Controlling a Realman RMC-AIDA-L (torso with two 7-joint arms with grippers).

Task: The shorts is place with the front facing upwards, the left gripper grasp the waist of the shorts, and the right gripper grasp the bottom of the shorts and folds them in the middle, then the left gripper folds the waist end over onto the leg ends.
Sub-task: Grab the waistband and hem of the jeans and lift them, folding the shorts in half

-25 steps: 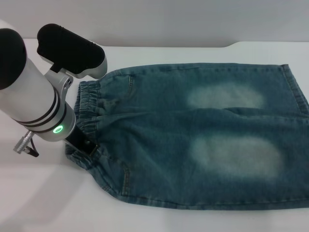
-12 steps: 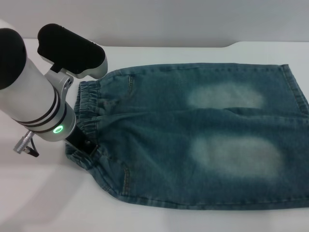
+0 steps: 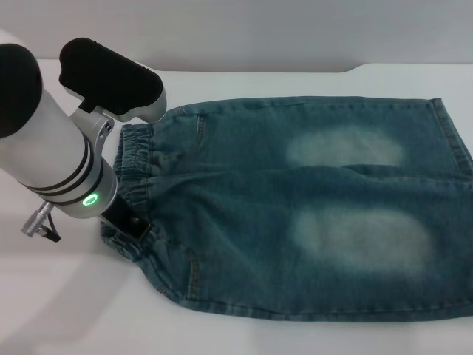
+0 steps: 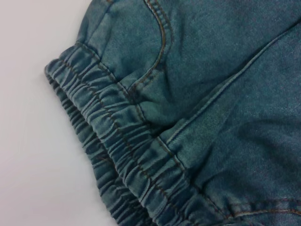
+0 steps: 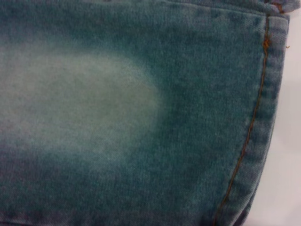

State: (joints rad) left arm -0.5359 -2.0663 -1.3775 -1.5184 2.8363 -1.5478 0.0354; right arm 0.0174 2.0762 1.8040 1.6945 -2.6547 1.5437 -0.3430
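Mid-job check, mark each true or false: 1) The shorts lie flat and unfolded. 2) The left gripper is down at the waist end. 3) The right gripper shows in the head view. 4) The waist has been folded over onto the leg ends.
1) True: the shorts lie spread flat on the table.
2) True: the left gripper sits at the waist.
3) False: no right gripper appears there; only its wrist view shows a faded patch and a hem.
4) False: the waist lies far from the leg ends.
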